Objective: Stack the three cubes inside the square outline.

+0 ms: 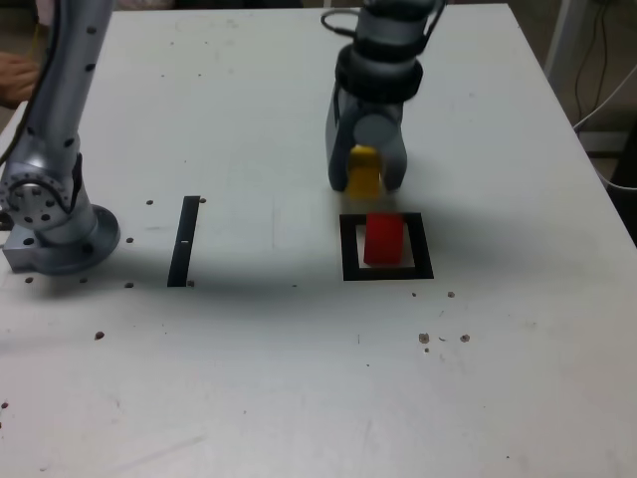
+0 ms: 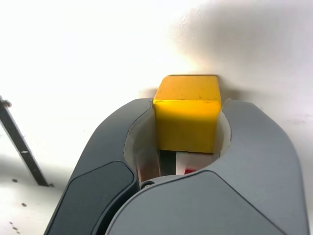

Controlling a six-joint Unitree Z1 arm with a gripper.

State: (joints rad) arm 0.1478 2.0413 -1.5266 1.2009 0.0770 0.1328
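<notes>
Fingers: you have them pinching the yellow cube, one grey finger pressed to each side face. In the exterior view the fingers point down at the table, with the yellow cube between their tips.

Yellow cube: held just behind the outline as the exterior view shows it, outside the black border. Whether its underside touches the table or hangs just clear, you cannot tell. In the wrist view its top and one side face show, and the rest is hidden by the fingers.

Red cube: standing inside the outline on the pale centre, upright, apart from the yellow cube. In the wrist view only a sliver of red shows under the yellow cube, between the fingers.

Outline: thick black square border, toward the exterior view's right of centre, near the fingers.

Green cube: not visible to you in either view.

Black strip: thin and straight, lying on the table well to the exterior view's left of the outline. It appears again at the edge of the wrist view.

Arm base: grey, seated at the exterior view's left edge of the table.

Table: pale, with small dark specks scattered over it.
</notes>
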